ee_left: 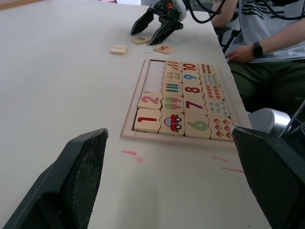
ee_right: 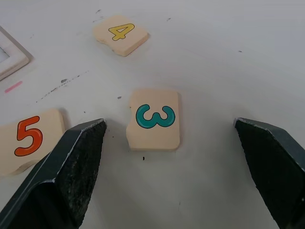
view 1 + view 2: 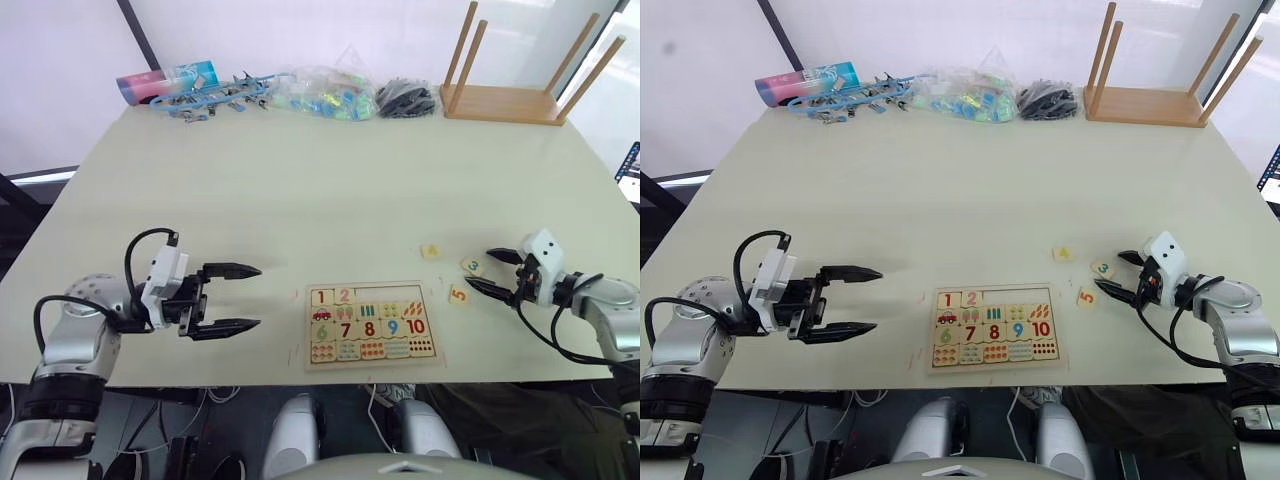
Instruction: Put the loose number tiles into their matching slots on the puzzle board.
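Observation:
The puzzle board lies near the table's front edge. Tiles 1 and 2 sit in its top row, and the rest of that row shows bare slots. Three loose number tiles lie to the right of the board: 4, 3 and 5. My right gripper is open and low over the table, with tile 3 lying between its fingers, untouched. My left gripper is open and holds nothing, hovering left of the board.
An upturned wooden stool stands at the back right. Plastic bags, blue toys and a black bundle line the far edge. A seated person is close to the table on the right gripper's side.

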